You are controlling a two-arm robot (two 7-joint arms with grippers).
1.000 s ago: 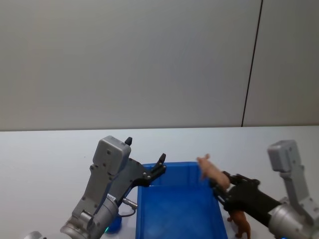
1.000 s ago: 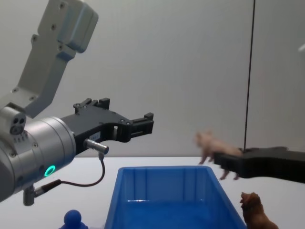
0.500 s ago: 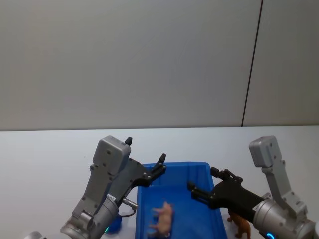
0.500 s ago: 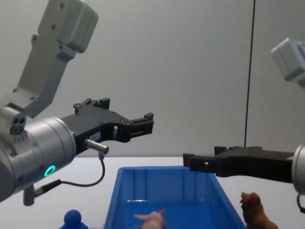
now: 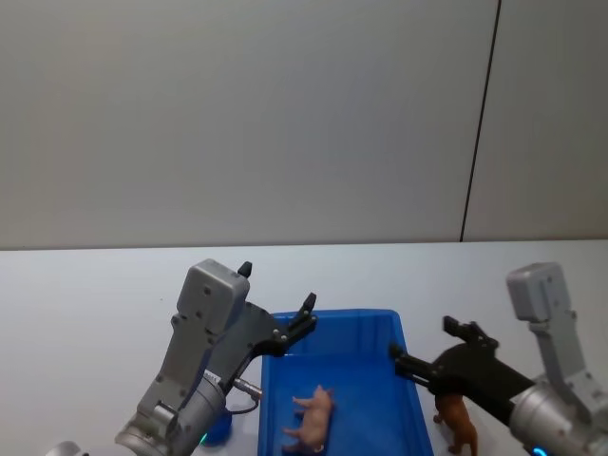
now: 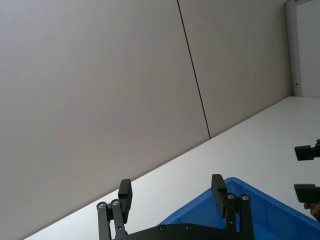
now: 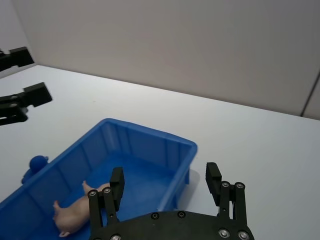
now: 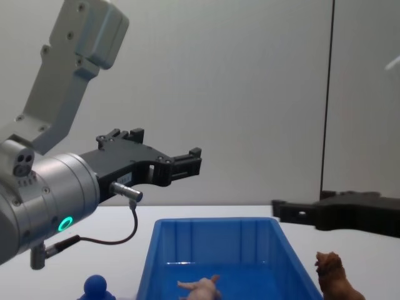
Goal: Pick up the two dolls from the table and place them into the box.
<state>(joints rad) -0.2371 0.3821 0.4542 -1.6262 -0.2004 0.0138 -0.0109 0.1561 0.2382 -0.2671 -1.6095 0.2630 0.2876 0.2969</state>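
Pink pig [image 5: 311, 418] lies inside the box [image 5: 351, 323], its legs cut off at the chest view's lower edge. Brown dog [image 5: 458, 423] stands on the table [image 5: 95, 285] just beside the box (half hidden behind the right gripper [image 5: 425, 342]). Right and left gripper [image 5: 306, 316] both hang spread wide, empty.

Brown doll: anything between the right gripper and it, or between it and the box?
Nothing visible blocks either path. The brown doll stands on the table beside the box, below the open right gripper; only the box's wall must be cleared.
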